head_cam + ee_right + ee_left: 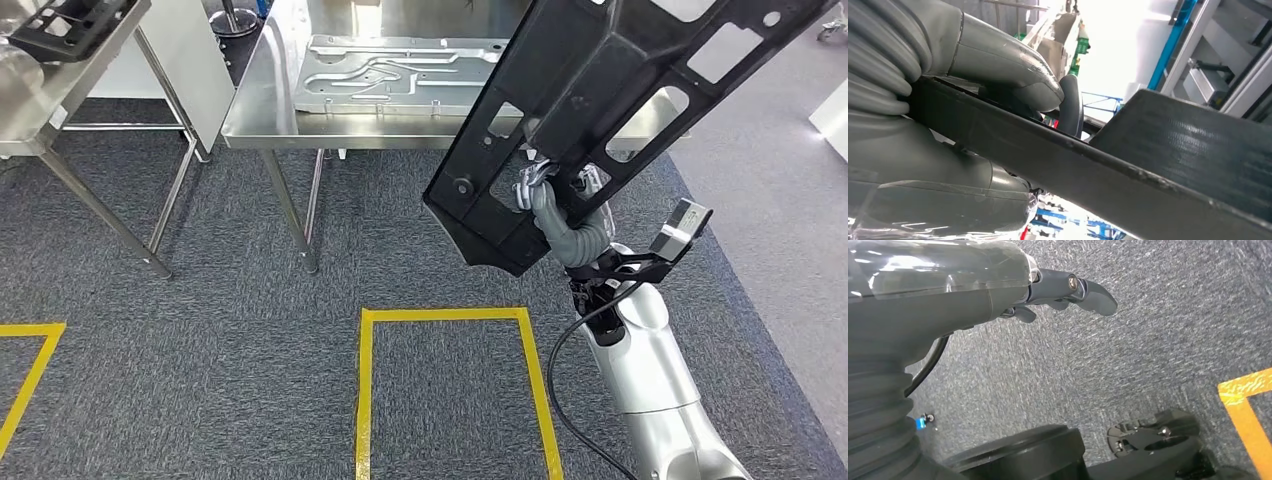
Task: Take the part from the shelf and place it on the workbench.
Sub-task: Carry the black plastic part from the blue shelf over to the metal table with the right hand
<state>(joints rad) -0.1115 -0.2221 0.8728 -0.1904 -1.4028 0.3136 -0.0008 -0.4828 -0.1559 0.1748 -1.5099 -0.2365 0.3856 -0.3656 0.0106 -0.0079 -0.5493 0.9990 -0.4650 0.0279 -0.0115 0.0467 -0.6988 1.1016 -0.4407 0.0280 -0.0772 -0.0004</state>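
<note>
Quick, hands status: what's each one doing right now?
Left hand: holds nothing, hanging over the carpet; it is open.
Right hand: grips the black part, raised before the workbench.

Head view high, facing down, wrist views close

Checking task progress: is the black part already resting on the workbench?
No, the right hand holds the black part in the air before the workbench.

a silver right arm (650,380) is seen, trailed by a black cable (562,380); a grey ribbed cover (873,405) sheathes the left wrist.
</note>
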